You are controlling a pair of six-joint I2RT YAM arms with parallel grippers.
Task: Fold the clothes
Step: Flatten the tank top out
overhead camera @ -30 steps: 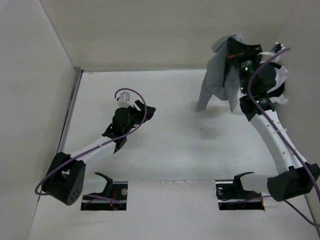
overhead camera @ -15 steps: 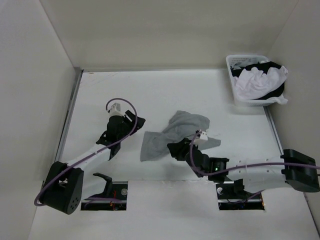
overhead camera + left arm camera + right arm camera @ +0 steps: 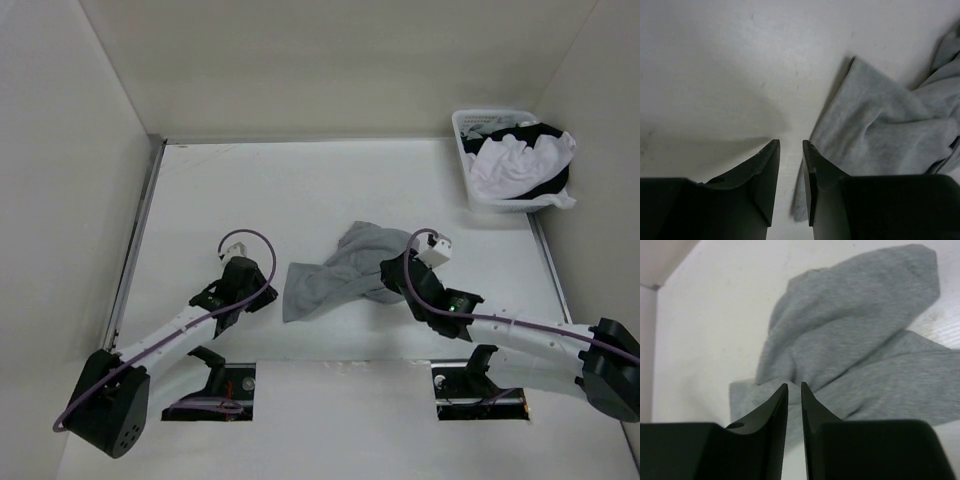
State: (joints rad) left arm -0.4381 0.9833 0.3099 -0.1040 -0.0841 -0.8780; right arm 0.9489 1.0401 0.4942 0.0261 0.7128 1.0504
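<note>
white table, crumpled soft grey clothes; left gripper and right gripper slightly parted, empty.

Soft, even light washes the white worktop pale from above, with only a thin shadow along the grey top. In the wrist views, the left hand and right hand show dark and slightly blurred.

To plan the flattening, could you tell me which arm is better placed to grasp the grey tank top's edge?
Probably left: the left gripper sits beside a free edge of the tank top; the right gripper hovers over bunched folds.
</note>
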